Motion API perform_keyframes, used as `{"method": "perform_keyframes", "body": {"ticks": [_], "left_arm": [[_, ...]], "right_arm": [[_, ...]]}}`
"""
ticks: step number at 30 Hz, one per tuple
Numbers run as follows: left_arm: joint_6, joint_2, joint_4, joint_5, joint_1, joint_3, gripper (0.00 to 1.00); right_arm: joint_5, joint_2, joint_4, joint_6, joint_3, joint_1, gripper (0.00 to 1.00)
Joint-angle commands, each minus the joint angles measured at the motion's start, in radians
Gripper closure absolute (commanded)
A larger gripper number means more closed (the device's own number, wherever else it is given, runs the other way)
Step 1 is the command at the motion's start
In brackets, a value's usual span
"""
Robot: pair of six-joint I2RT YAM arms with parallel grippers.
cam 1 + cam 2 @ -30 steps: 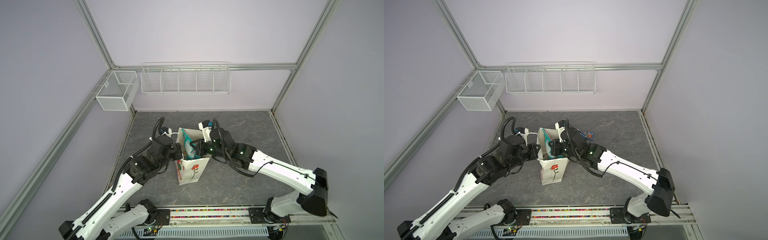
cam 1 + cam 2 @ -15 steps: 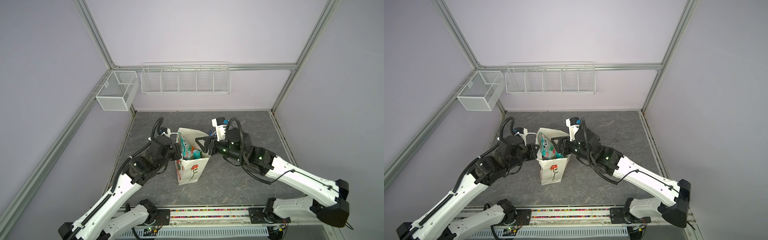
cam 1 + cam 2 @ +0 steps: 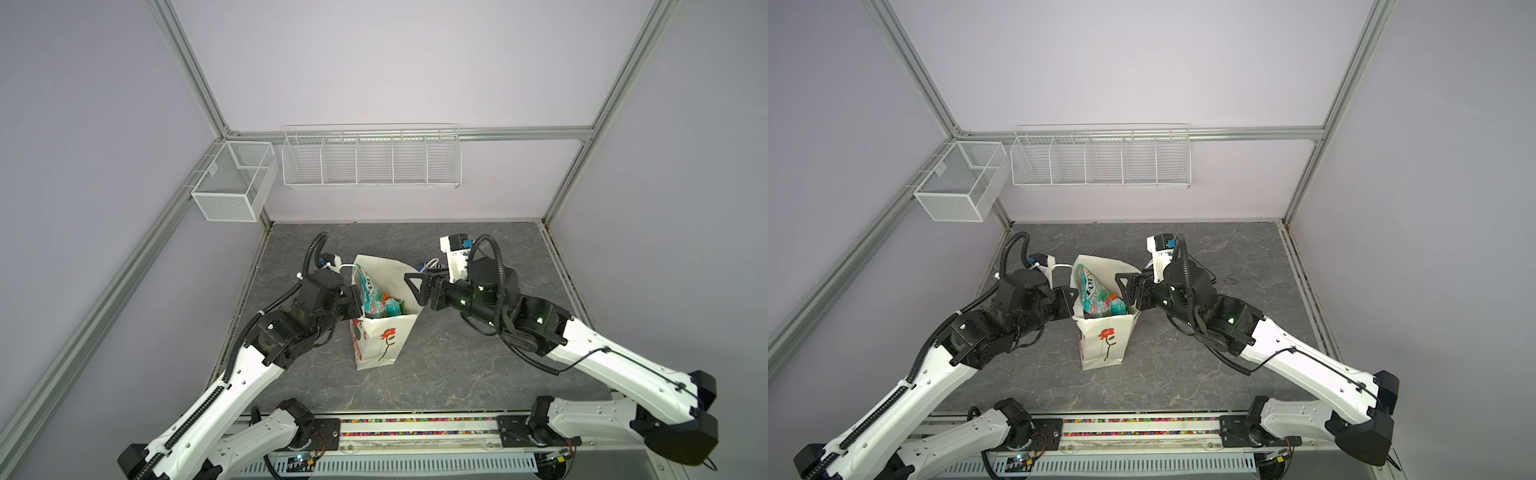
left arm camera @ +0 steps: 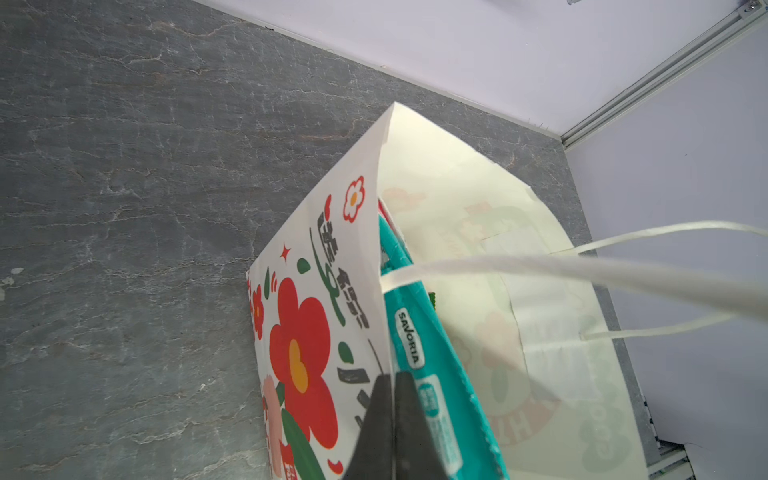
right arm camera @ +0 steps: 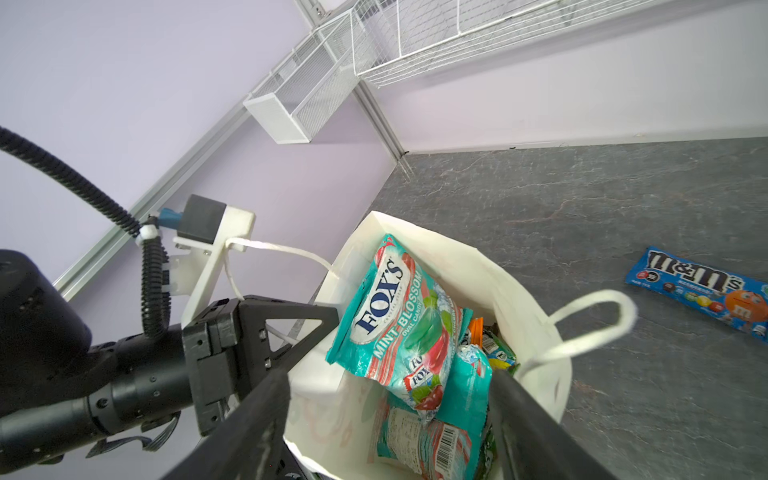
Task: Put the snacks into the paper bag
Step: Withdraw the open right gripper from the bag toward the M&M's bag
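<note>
While the left gripper (image 4: 392, 419) keeps its jaws pressed together on the left-hand wall of the paper bag (image 3: 380, 345), the right gripper (image 5: 392, 374) hangs over the bag's open mouth with jaws spread and empty. Inside the upright bag the teal FOX'S packet (image 5: 395, 307) leans on other packets. The blue M&M's pack (image 5: 698, 291) lies on the grey table (image 3: 478, 365), near the bag.
</note>
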Motion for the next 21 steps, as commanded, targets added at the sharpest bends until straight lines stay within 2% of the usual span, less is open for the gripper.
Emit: {"method": "perform_keyframes", "body": {"ticks": [1,8,13,21], "left_arm": [[0.04,-0.003,0.048,-0.01,0.02,0.069,1.0],[0.084,0.021,0.032,0.052,0.075,0.099,1.0],[0.124,0.077,-0.005,0.057,0.087,0.157,1.0],[0.149,0.08,-0.011,0.063,0.101,0.174,1.0]], "right_arm": [[0.027,-0.03,-0.058,-0.038,-0.002,-0.035,0.17],[-0.023,-0.037,-0.15,-0.044,0.012,-0.145,0.11],[-0.083,-0.039,-0.165,-0.027,-0.013,-0.232,0.1],[-0.161,-0.014,-0.181,-0.028,-0.053,-0.35,0.1]]}}
